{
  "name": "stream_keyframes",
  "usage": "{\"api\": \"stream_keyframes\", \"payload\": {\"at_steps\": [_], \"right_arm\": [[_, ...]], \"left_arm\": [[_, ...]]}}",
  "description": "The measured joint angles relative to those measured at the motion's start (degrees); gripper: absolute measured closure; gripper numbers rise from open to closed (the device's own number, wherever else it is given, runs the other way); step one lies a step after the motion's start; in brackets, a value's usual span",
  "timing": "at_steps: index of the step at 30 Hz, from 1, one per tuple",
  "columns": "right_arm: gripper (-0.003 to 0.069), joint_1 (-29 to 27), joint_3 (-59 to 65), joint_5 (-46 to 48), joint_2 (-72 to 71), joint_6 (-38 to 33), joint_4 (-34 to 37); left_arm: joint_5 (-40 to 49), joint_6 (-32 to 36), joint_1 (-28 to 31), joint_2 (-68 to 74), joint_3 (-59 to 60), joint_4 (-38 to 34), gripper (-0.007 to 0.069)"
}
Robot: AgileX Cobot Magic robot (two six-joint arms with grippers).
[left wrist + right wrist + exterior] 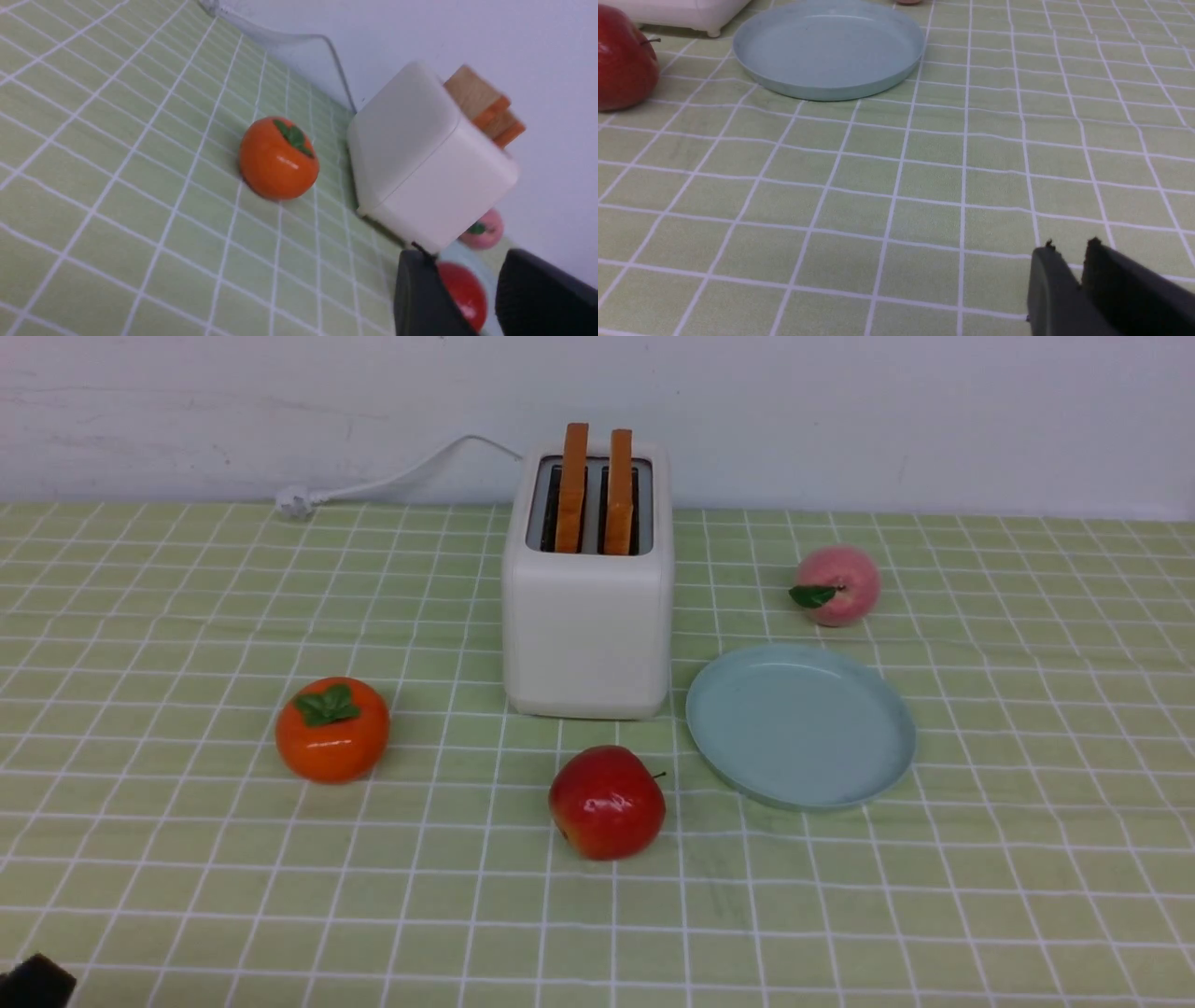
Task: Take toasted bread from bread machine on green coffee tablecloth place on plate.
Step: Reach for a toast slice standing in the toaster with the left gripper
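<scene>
The white bread machine stands at the middle back of the green checked tablecloth. Two slices of toasted bread stand upright in its slots, and both show in the left wrist view. The pale blue-green plate lies bare just right of the bread machine. Only a dark tip of my left gripper shows, at the near left corner. In its wrist view the left gripper is open and holds nothing. My right gripper is slightly open and holds nothing, low over the cloth and nearer than the plate.
An orange persimmon sits left of the bread machine. A red apple sits in front of it, and a pink peach behind the plate. A white cord with its plug lies along the back wall.
</scene>
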Motion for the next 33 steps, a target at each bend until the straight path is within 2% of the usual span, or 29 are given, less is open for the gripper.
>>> {"api": "stream_keyframes", "payload": {"at_steps": [4, 9, 14, 19, 24, 29, 33], "right_arm": [[0.0545, 0.0, 0.0, 0.0, 0.0, 0.0, 0.0], [0.0543, 0.0, 0.0, -0.8, 0.0, 0.0, -1.4], [0.0538, 0.0, 0.6, -9.2, 0.0, 4.3, 1.5], [0.0533, 0.0, 0.6, -18.4, 0.0, 12.9, 8.4], [0.0557, 0.0, 0.3, -22.2, 0.0, 18.3, 9.6], [0.0638, 0.0, -6.7, -14.1, 1.1, 19.4, 8.7], [0.0664, 0.0, -12.8, -9.1, 4.7, 17.5, 7.3]], "left_arm": [[-8.5, -0.1, 0.0, 0.0, 0.0, -6.1, 0.0386], [-8.5, 0.0, 0.0, 0.0, -0.3, -8.9, 0.0426], [-3.5, 6.0, 0.0, 0.0, -7.4, -5.9, 0.0638], [-4.5, 12.4, 0.0, 0.4, -13.2, -4.8, 0.0638], [-6.4, 16.0, 0.0, 6.9, -16.4, -4.3, 0.0638], [-4.9, 16.4, 0.0, 21.0, -25.1, 0.6, 0.0638], [-4.0, 16.4, 0.0, 30.4, -31.2, 2.2, 0.0638]]}}
